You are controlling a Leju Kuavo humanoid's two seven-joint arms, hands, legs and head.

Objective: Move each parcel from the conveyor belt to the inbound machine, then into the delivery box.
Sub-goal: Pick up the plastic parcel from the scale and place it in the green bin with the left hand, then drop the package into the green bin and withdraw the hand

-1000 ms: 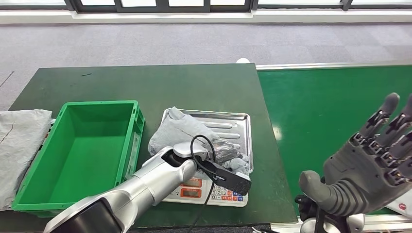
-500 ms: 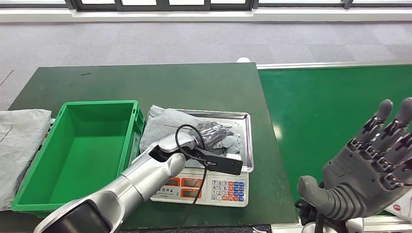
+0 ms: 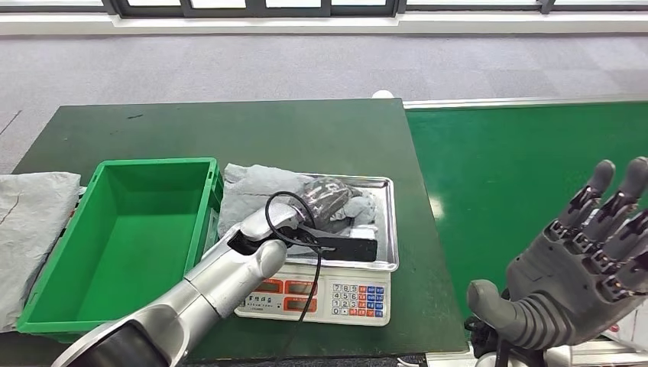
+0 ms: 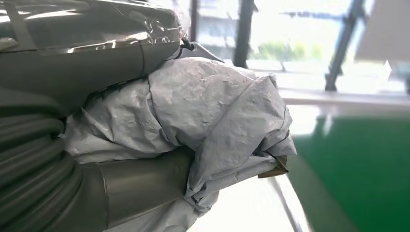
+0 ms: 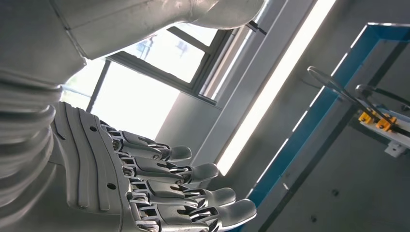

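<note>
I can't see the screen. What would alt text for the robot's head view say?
The left hand grips a grey parcel over the metal tray of a scale, beside an open green box on a dark table. The right hand, open and raised, is near a green conveyor belt.

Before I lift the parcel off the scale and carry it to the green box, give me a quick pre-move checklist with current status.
1. Grip: left robot hand holds the grey parcel, the bag bunched around it in the left wrist view. Ok.
2. Parcel off the scale: cannot tell; part of it overhangs the tray toward the box.
3. Green delivery box has room: ok, its inside looks bare.
4. Box wall between the scale and the box interior: not ok until the parcel is lifted above it.
5. Right robot hand open, raised over the conveyor belt, away from the path: ok.
</note>
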